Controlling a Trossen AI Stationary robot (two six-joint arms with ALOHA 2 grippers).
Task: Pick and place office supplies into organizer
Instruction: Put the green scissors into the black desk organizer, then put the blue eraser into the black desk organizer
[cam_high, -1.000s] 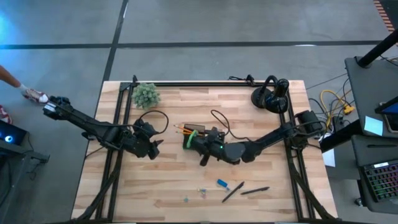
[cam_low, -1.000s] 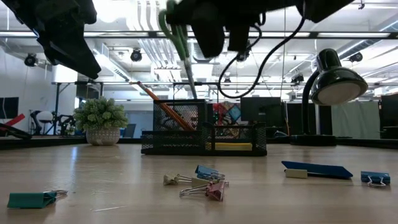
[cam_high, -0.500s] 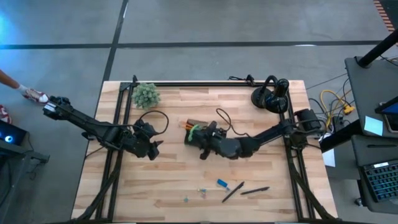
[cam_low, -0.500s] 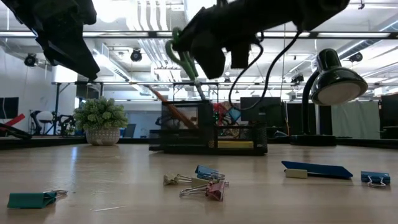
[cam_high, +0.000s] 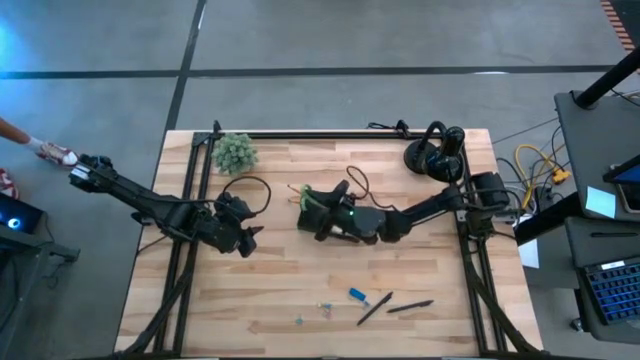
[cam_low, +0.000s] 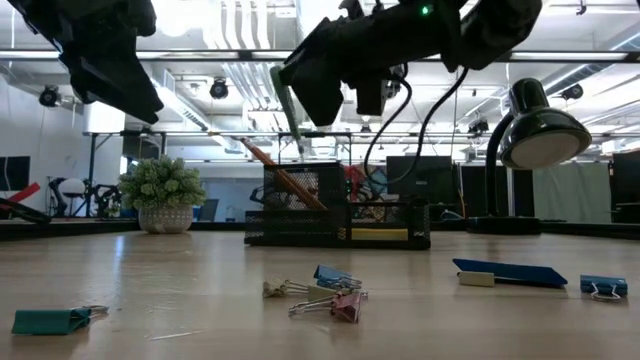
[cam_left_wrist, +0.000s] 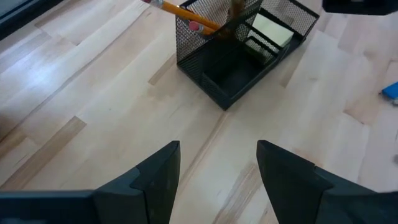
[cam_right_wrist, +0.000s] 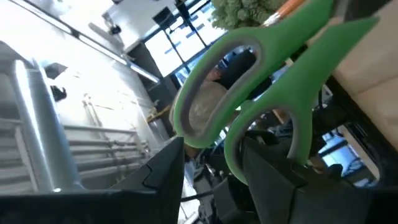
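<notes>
The black mesh organizer (cam_left_wrist: 242, 56) stands mid-table, holding orange pencils (cam_left_wrist: 180, 11) in its tall cup and a yellow sticky-note pad (cam_left_wrist: 273, 31). Green-handled scissors (cam_low: 284, 100) stand tilted, handles up, with their blades down at the cup (cam_low: 305, 190). My right gripper (cam_high: 318, 215) hovers level over the organizer, fingers apart, the scissors' handle loops (cam_right_wrist: 249, 87) just ahead of them. My left gripper (cam_high: 250, 240) waits open above the table to the organizer's left, nothing between its fingers (cam_left_wrist: 155, 180). My right gripper comes in level, its fingers (cam_right_wrist: 163, 171) standing either side of the lower end of the scissors' handle loop (cam_right_wrist: 231, 158). Whether a finger touches the handle, I cannot tell.
Near the front edge lie black pens (cam_high: 385, 305), a blue piece (cam_high: 357, 295) and binder clips (cam_low: 315, 290). A potted plant (cam_high: 236, 152) sits at the far left and a black desk lamp (cam_high: 437, 152) at the far right. Bare wood lies between the organizer and the clips.
My right gripper has moved toward the table's far edge and a little down with the scissors. Their blades have sunk lower at the cup, and the scissors still lean about as much as before. The organizer's cup end has shifted slightly.
</notes>
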